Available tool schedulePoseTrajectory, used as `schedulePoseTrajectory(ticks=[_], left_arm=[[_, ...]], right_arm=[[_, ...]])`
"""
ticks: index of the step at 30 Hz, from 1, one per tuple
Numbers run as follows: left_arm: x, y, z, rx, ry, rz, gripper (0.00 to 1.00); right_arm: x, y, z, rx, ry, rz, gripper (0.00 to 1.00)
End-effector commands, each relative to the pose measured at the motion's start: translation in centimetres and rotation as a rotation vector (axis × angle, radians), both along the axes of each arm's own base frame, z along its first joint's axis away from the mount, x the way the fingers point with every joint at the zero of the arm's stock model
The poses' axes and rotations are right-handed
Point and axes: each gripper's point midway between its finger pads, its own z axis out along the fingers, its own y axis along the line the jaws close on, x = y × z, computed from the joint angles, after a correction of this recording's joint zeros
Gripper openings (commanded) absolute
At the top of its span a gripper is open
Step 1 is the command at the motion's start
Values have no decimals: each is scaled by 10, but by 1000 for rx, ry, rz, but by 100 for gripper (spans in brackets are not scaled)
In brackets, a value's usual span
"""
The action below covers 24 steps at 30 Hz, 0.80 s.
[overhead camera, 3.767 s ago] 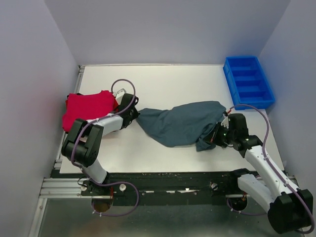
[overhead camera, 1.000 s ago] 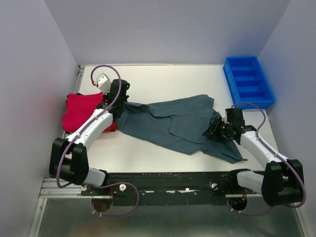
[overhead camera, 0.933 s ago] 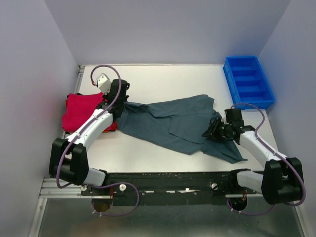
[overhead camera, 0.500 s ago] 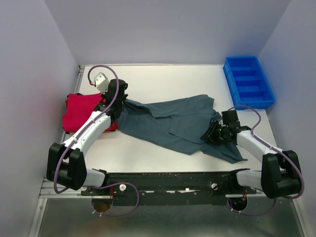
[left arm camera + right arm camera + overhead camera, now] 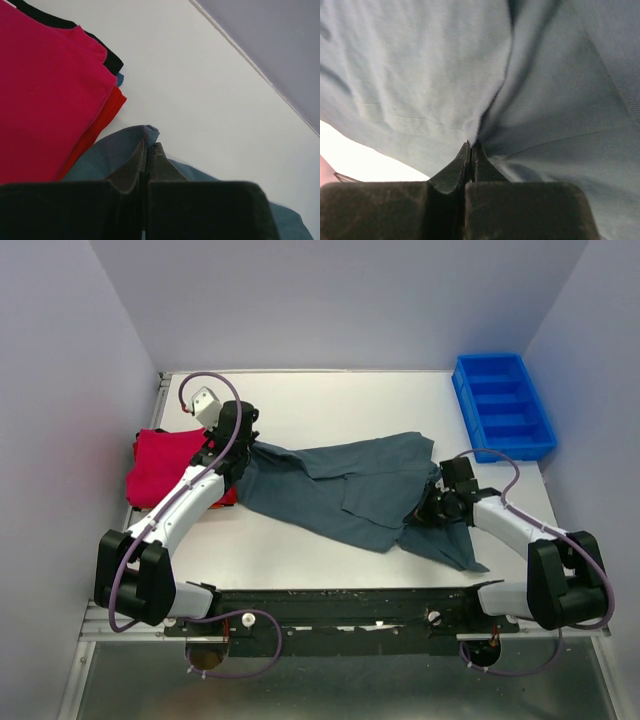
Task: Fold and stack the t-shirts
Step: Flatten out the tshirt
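Pressed together, both pairs of jaws pinch cloth of the same grey-teal t-shirt (image 5: 340,485), which lies unfolded and rumpled across the white table (image 5: 330,405) between the two arms. Nearest the bases, the right gripper (image 5: 428,512) has its fingertips closed on a fold near the shirt's right end. In the right wrist view the gripper (image 5: 471,147) meets the fabric (image 5: 420,75) at a pucker, with creases running away from the tips. A flap of the shirt trails past these jaws toward the near edge of the table.

Farther out, the left gripper (image 5: 245,445) nips the shirt's opposite end, and the cloth rises to a peak at its tips. The left wrist view shows that gripper (image 5: 148,150) with its fingers shut on a small hump of the grey-teal cloth (image 5: 102,160).

Just outboard of the left jaws sits the stack of folded red t-shirts (image 5: 165,465), pink-red on top (image 5: 45,90) with a redder layer and a black cloth edge (image 5: 107,57) showing beneath. Its near corner lies just beside the pinched hump; I cannot tell whether they touch.

Well beyond the right jaws, at the far right of the table, stands the blue bin (image 5: 503,405).
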Motion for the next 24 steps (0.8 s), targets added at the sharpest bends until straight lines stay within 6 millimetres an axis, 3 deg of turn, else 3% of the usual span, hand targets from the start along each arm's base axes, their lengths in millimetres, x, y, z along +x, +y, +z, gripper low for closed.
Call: schedulePoseTrajectory(ticks=[1, 6, 7, 8, 10, 20, 24], left_arm=[[0, 7, 15, 9, -47, 19, 0], [0, 6, 15, 6, -47, 13, 0], [0, 6, 15, 6, -46, 13, 0], [-1, 6, 15, 5, -45, 14, 0], [-2, 7, 15, 7, -45, 15, 0], [-1, 5, 17, 5, -52, 9, 0], [4, 3, 12, 6, -38, 8, 0]], right_arm=[[17, 1, 30, -17, -65, 15, 5], [16, -1, 37, -37, -71, 34, 27], [16, 1, 36, -26, -74, 45, 27], [15, 3, 34, -15, -70, 53, 22], [14, 5, 33, -2, -67, 51, 1], [17, 8, 41, 17, -96, 58, 1], [37, 11, 65, 19, -162, 68, 1]])
